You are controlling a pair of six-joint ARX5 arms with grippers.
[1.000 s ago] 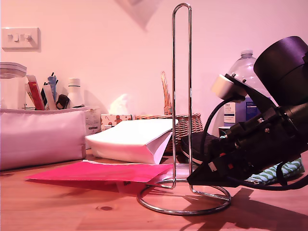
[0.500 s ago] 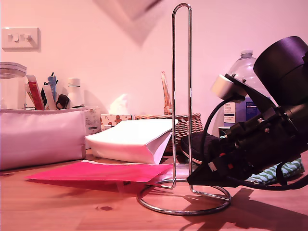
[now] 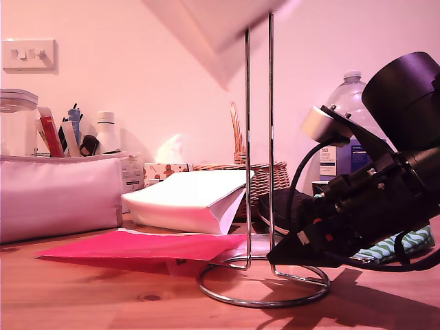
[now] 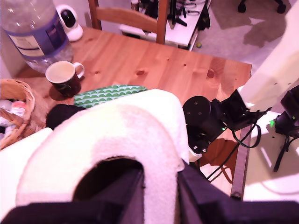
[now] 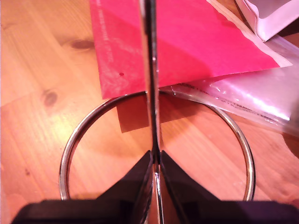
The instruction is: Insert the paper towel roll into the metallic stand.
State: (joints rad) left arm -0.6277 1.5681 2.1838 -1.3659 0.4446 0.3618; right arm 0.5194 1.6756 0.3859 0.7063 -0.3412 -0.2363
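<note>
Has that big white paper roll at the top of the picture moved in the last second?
Yes. The paper towel roll has come down and now covers the top of the metallic stand, whose loop showed bare before.

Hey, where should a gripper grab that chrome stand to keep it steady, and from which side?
Grip the metallic stand low on its upright post, just above the ring base, coming in level from the exterior view's right. The post is two thin close wires that jaws can close around, and low down leaves the top free. My second gripper is already shut there.
</note>
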